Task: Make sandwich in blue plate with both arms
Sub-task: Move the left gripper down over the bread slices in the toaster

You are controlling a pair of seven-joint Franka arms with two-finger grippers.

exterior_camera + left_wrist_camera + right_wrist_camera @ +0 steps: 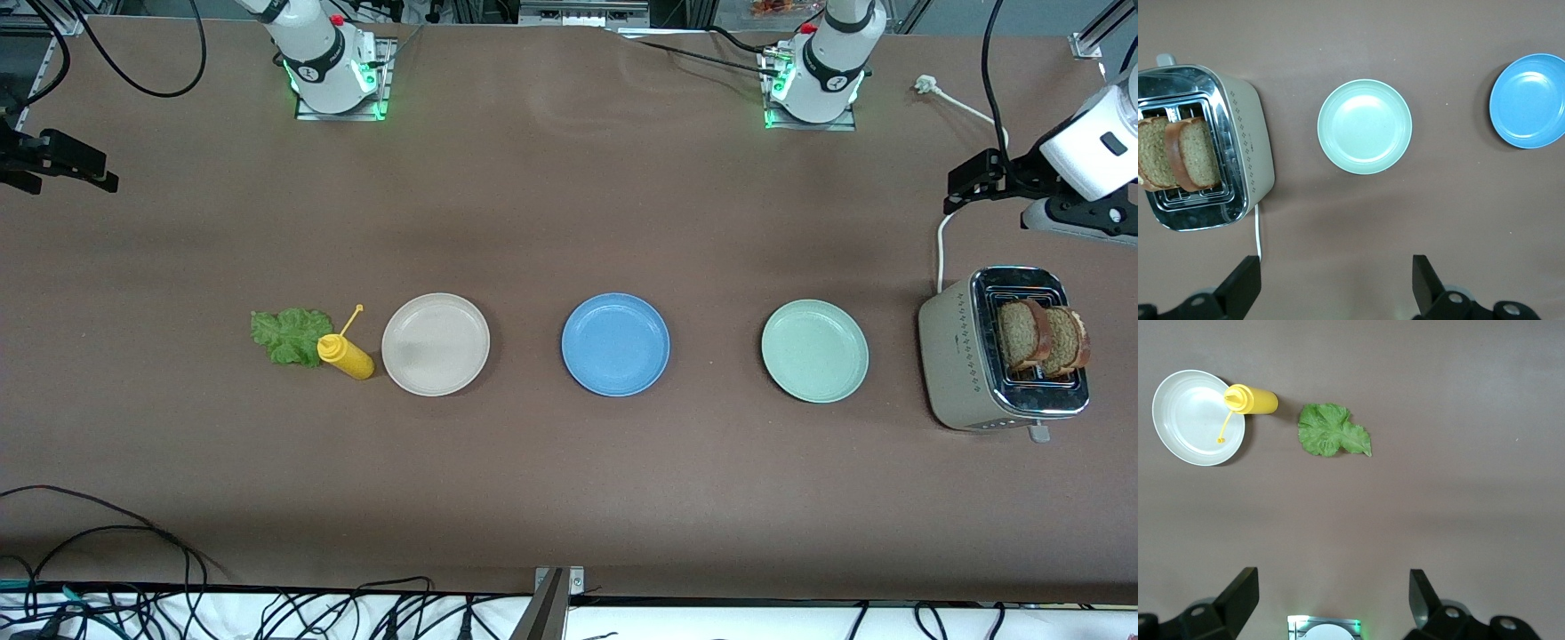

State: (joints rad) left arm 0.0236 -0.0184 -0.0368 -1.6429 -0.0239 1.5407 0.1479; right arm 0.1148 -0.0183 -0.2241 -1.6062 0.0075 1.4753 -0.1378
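Note:
The blue plate (615,344) (1531,100) lies bare in the middle of a row of three plates. Two brown toast slices (1040,338) (1178,160) stand upright in the toaster (956,356) (1248,143) at the left arm's end of the table. A green lettuce leaf (289,335) (1333,430) lies flat at the right arm's end. My left gripper (969,182) (1337,280) hangs open and holds nothing, over bare table by the toaster's cord. My right gripper (89,169) (1335,593) is open too, with nothing in it, over bare table at its own end.
A beige plate (436,343) (1185,420) and a mint-green plate (814,350) (1365,127) flank the blue one. A yellow squeeze bottle (347,354) (1255,400) stands between the lettuce and the beige plate. The toaster's white cord (941,240) runs toward the arm bases. Loose cables lie along the front edge.

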